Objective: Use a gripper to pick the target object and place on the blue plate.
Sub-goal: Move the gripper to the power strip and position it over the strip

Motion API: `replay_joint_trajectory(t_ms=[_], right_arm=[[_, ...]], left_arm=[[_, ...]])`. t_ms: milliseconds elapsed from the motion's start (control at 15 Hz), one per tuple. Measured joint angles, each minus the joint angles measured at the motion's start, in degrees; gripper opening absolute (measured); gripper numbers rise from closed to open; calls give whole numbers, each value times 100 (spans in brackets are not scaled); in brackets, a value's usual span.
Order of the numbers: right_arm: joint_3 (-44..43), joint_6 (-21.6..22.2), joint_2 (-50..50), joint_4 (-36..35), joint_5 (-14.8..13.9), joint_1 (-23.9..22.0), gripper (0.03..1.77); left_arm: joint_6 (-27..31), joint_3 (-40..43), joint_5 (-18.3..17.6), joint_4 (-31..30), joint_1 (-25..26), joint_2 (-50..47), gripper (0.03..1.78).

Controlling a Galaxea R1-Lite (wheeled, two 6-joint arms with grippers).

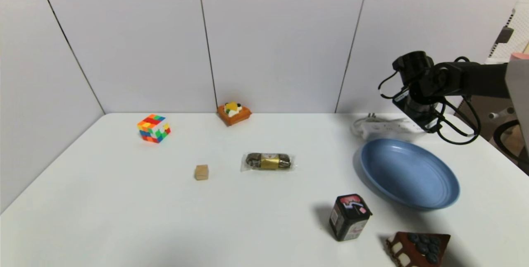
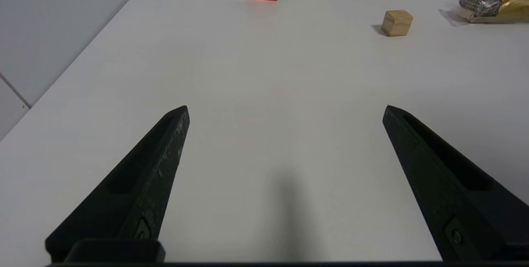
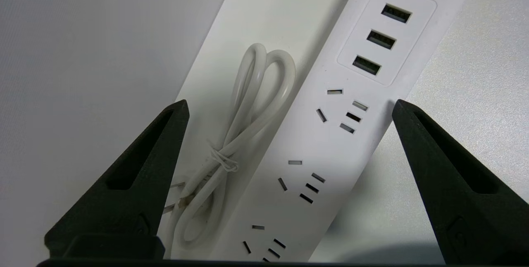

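Jaws spread wide | right gripper (image 3: 291, 103) above power strip (image 3: 330, 126) | arm (image 1: 467, 79) reaching in from right side

Bright, diffuse light with soft, faint shadows.

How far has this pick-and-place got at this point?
Done: the right gripper is over the power strip, jaws open on either side of it and its coiled cord. In hand: nothing gripped. Left: close on the strip, lift it, and set it on the blue plate, which holds nothing. The left gripper idles over the table.
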Motion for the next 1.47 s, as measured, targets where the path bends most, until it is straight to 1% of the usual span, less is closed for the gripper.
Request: replay_joint_trajectory(t_ms=[333, 467, 667, 1200, 1400, 1467], right_arm=[[-33, -52, 119, 38, -85, 232, 170], [-13, -66, 174, 165, -100, 194, 170], [-24, -118, 222, 188, -194, 135, 170], [-33, -183, 229, 336, -210, 149, 170], [-33, -352, 243, 341, -224, 155, 170], [-35, -472, 243, 344, -293, 157, 170]], left_arm=[[2, 0, 0, 0, 0, 0, 169], [2, 0, 0, 0, -1, 0, 169], [-2, 0, 0, 0, -1, 0, 169], [0, 0, -2, 0, 0, 0, 169], [0, 0, -2, 0, 0, 0, 169], [0, 0, -2, 0, 0, 0, 169]])
